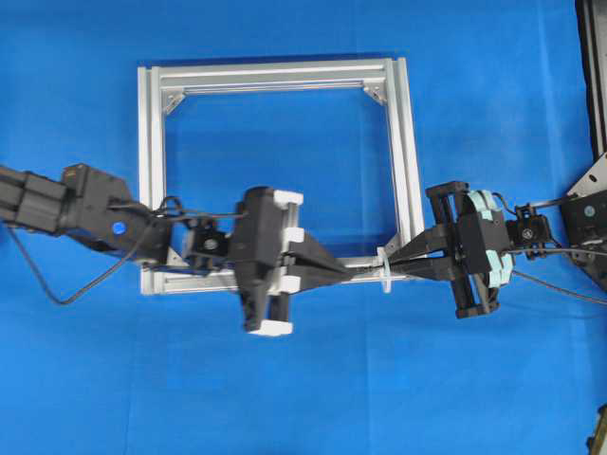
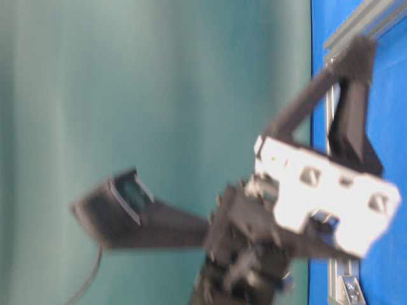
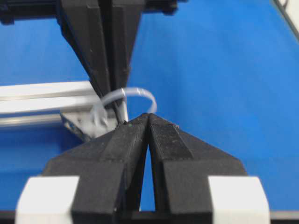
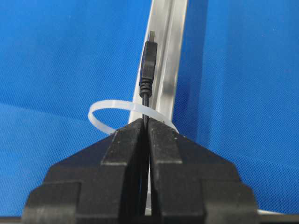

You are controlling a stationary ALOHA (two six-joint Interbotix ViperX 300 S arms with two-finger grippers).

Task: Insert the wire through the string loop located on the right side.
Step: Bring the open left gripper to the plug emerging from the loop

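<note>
The wire's dark plug (image 4: 147,60) sticks out ahead of my right gripper (image 4: 145,120), which is shut on the thin cable just behind it. The whitish string loop (image 4: 100,113) lies right at those fingertips, and the cable crosses its band with the plug beyond it. From overhead the string loop (image 1: 385,270) hangs at the silver frame's (image 1: 152,142) lower right corner, between my right gripper (image 1: 392,258) and my left gripper (image 1: 353,275). Facing the string loop (image 3: 140,92), the left gripper (image 3: 148,116) is shut with nothing visible in it. The right fingers (image 3: 112,56) come in behind the loop.
The frame's rail (image 4: 170,46) runs straight ahead under the plug. Its bottom rail (image 3: 42,95) lies left of the left fingertips. Blue cloth (image 1: 313,379) covers the table around the frame. A black mount (image 1: 593,199) stands at the right edge.
</note>
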